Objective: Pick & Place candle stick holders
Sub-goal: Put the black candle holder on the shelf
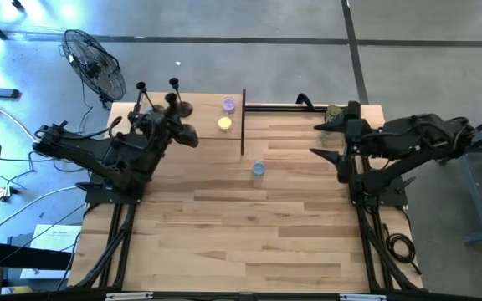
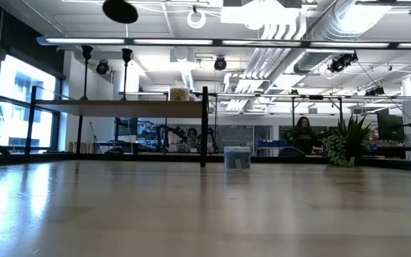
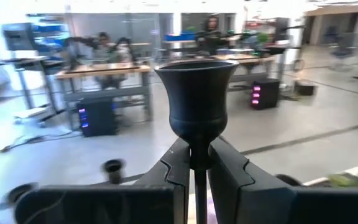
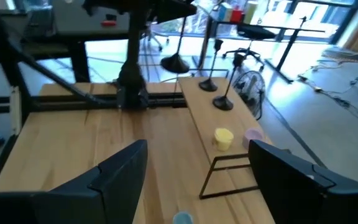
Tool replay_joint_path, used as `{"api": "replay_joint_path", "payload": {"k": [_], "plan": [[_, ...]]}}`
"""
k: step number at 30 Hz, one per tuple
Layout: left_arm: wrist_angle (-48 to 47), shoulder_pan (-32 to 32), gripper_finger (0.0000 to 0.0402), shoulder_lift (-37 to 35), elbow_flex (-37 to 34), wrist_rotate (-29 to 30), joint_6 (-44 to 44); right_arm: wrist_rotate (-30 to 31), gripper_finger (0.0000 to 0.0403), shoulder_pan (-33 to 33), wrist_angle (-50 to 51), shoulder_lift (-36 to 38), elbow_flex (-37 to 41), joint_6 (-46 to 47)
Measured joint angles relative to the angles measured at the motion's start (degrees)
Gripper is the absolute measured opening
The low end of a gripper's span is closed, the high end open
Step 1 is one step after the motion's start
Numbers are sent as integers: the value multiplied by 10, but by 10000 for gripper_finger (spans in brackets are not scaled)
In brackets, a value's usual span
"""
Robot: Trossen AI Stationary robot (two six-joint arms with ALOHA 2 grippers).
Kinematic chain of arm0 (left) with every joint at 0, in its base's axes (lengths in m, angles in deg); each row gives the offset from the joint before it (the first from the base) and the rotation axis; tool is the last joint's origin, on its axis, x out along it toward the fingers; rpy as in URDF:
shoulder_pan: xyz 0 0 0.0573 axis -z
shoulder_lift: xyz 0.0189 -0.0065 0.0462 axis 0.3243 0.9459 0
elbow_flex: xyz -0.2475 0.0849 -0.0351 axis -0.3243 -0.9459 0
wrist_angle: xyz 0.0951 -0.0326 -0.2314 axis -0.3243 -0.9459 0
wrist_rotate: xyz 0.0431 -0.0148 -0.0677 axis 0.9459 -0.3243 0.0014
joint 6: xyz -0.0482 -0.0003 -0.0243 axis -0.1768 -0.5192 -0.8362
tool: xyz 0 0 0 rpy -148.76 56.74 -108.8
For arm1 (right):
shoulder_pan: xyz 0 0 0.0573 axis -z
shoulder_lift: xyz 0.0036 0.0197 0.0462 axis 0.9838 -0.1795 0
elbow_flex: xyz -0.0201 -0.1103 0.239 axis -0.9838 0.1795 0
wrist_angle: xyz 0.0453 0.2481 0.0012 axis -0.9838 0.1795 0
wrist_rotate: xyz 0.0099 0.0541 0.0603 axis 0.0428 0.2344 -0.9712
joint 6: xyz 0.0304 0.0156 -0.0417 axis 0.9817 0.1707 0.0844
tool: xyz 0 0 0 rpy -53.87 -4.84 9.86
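While raised over the shelf, left gripper (image 3: 194,171) jaws clamp a candle stick holder (image 3: 195,99) stem, right gripper (image 4: 194,171) waits, jaws apart.

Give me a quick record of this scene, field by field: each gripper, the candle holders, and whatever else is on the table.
left gripper: shut on the stem of one candle stick holder, lifted near the table's far left corner
right gripper: open, empty, waiting at the table's right side
other candle stick holders: two standing on the raised shelf, one at, one at
small cups: yellow and purple on the shelf, blue on the table
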Motion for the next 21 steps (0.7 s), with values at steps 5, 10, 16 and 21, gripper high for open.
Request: {"api": "replay_joint_path", "payload": {"k": [5, 10, 16, 21], "plan": [[-112, 0, 28, -33, -17, 11, -116, -18, 275, 0, 26, 8, 0, 0], [-219, -22, 28, -55, -34, 11, -226, -18, 275, 0, 48, 9, 0, -10], [-318, -68, 28, -62, -60, 8, -341, -18, 275, 0, 48, 9, 0, -11], [-416, -92, 28, -62, -70, 9, -449, -18, 275, 0, 47, 9, 0, 1]]}}
